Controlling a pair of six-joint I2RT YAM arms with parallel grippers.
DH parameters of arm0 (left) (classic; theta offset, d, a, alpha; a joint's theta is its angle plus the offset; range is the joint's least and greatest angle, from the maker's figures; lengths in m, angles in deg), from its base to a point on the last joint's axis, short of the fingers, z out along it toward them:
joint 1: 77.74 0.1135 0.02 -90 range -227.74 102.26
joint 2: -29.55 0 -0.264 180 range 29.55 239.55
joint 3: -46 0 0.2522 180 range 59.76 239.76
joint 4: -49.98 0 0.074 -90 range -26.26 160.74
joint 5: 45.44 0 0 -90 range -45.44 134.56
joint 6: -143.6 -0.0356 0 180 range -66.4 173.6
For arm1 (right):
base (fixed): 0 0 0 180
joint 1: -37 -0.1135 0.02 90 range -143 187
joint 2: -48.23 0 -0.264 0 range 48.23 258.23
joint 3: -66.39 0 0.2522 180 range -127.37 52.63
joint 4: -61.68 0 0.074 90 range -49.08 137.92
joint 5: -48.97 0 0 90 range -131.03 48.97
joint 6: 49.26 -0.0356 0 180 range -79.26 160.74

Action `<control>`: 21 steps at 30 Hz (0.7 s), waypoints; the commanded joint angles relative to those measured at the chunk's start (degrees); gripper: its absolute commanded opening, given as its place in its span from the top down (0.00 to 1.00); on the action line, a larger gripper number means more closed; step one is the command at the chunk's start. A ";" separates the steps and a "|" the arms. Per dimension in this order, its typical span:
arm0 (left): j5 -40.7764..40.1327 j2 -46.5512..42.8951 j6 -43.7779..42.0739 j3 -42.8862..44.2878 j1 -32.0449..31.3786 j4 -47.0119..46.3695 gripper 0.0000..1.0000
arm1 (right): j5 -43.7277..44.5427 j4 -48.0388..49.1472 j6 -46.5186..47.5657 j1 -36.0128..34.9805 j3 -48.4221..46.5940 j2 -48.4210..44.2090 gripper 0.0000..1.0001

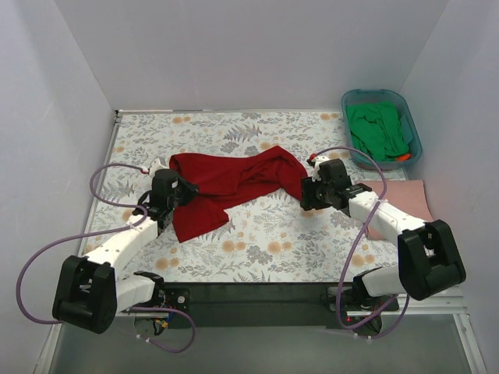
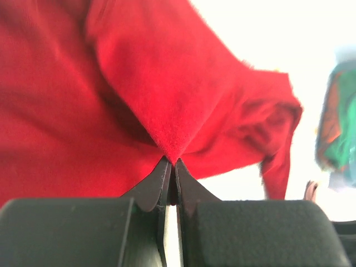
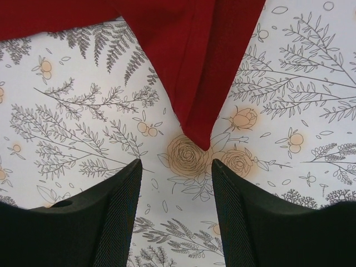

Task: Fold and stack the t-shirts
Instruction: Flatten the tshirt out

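The deep red t-shirt (image 1: 230, 183) lies crumpled around the middle of the desk (image 1: 265, 253). A pinch of its cloth is grasped in the clenched jaws of the left gripper (image 2: 171, 162). The right gripper (image 3: 175, 165) is held with jaws released, just short of a pointed corner. Spreading seems in hand: next that corner must be seized and the shirt drawn flat. The pink t-shirt (image 1: 409, 195) rests at the right edge and the green t-shirt (image 1: 378, 132) in a teal tub (image 1: 374, 93) at the far right corner. Neither is judged an obstacle.

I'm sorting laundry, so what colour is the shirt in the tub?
Green. The shirt in the teal tub shows best in the top view.
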State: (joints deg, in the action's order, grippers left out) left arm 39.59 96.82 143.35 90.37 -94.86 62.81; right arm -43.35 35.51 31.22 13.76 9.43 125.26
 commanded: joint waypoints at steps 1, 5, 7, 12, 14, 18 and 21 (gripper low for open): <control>-3.47 -4.15 -5.72 6.12 1.39 8.48 1.00 | 0.13 1.86 0.20 0.22 -0.83 2.59 0.41; -3.90 -5.74 -8.88 8.94 1.92 13.22 1.00 | -1.71 2.56 -0.50 0.13 -1.54 3.47 0.41; -4.34 -7.23 -10.56 8.94 2.27 13.85 1.00 | -1.11 3.09 1.24 0.13 -2.15 3.65 0.40; -4.96 -9.43 -12.06 9.03 2.80 14.99 1.00 | -1.28 2.91 5.47 0.13 -4.08 7.42 0.40; -4.87 -9.61 -12.06 9.73 2.89 15.87 1.00 | -0.75 3.00 7.66 0.13 -4.87 9.52 0.40; -5.13 -9.52 -12.50 10.61 2.89 16.31 1.00 | 1.35 2.30 9.34 0.22 -6.80 12.43 0.41; -5.40 -9.26 -12.85 11.14 2.89 16.66 1.00 | 3.72 2.03 11.69 0.13 -8.21 13.31 0.41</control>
State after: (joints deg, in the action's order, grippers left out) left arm 35.89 88.58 131.96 98.81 -92.42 78.48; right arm -42.59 36.89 38.87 13.76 4.82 138.18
